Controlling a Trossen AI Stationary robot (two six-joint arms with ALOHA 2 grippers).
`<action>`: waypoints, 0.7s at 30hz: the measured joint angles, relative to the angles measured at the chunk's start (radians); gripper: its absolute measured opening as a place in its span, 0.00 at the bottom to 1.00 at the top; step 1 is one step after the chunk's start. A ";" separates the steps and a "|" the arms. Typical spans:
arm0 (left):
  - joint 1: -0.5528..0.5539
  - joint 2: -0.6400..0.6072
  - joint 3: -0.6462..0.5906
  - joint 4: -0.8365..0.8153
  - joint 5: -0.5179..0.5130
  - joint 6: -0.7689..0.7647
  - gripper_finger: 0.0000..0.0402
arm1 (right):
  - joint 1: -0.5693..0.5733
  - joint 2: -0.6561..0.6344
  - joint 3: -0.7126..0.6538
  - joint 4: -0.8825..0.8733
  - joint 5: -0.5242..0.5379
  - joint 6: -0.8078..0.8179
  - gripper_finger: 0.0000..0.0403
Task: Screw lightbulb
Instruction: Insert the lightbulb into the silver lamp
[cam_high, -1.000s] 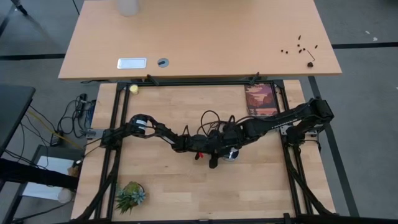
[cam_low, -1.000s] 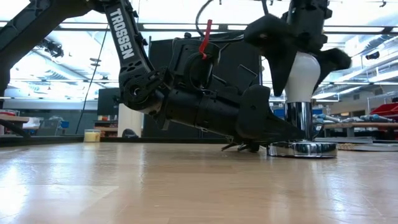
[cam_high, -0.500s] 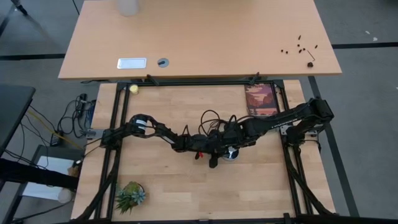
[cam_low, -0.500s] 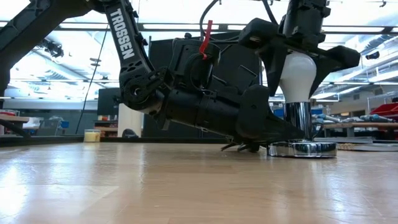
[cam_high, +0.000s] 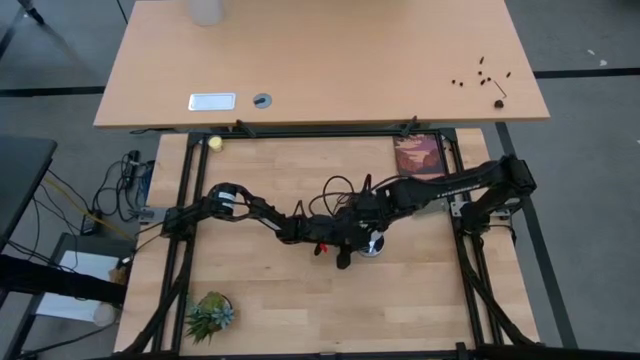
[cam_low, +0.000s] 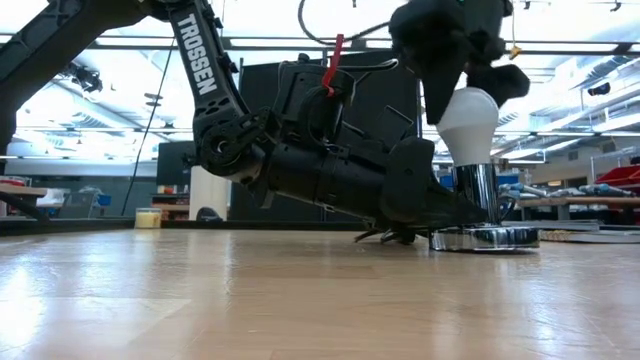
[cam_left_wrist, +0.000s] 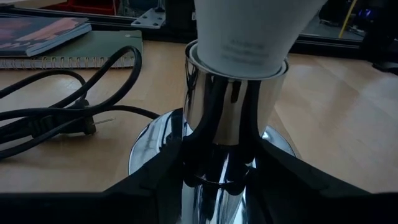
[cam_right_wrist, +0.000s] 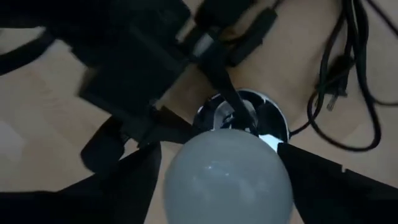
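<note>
We found the lightbulb (cam_low: 468, 120) standing upright in the chrome socket (cam_low: 478, 192), whose round base (cam_low: 486, 238) rested on the wooden worktop (cam_high: 270, 300) near its middle. From the left wrist view the bulb's (cam_left_wrist: 252, 28) narrow end sat inside the rim of the socket's collar (cam_left_wrist: 235, 102), so no screw thread showed; we judged it at least partly screwed in, though we could not tell whether it was fully tight.

The left claw (cam_left_wrist: 214, 174) lay low against the worktop, its fingers (cam_left_wrist: 158, 180) set on either side of the socket stem and pinching it to keep it from turning. The right claw (cam_right_wrist: 217, 168) hung over the top of the bulb (cam_right_wrist: 227, 183), its fingers (cam_right_wrist: 134, 177) spread to either side of the glass and, as far as we could see, not pressing it.

We judged the seating done and the turning well under way; what remained was probably a fresh grip and further twists, then letting go of both bulb and socket. The black cord (cam_left_wrist: 59, 118) trailed loose beside the base.
</note>
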 joint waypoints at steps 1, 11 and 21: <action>0.000 0.000 0.000 0.000 0.000 0.000 0.48 | -0.005 0.000 0.013 -0.011 0.000 -0.023 0.83; -0.001 0.000 0.001 -0.010 0.004 0.004 0.48 | -0.042 0.000 0.211 -0.271 0.042 -0.250 0.90; -0.002 0.000 0.001 -0.012 0.007 0.036 0.48 | 0.124 -0.001 0.191 -0.376 0.192 -1.117 0.86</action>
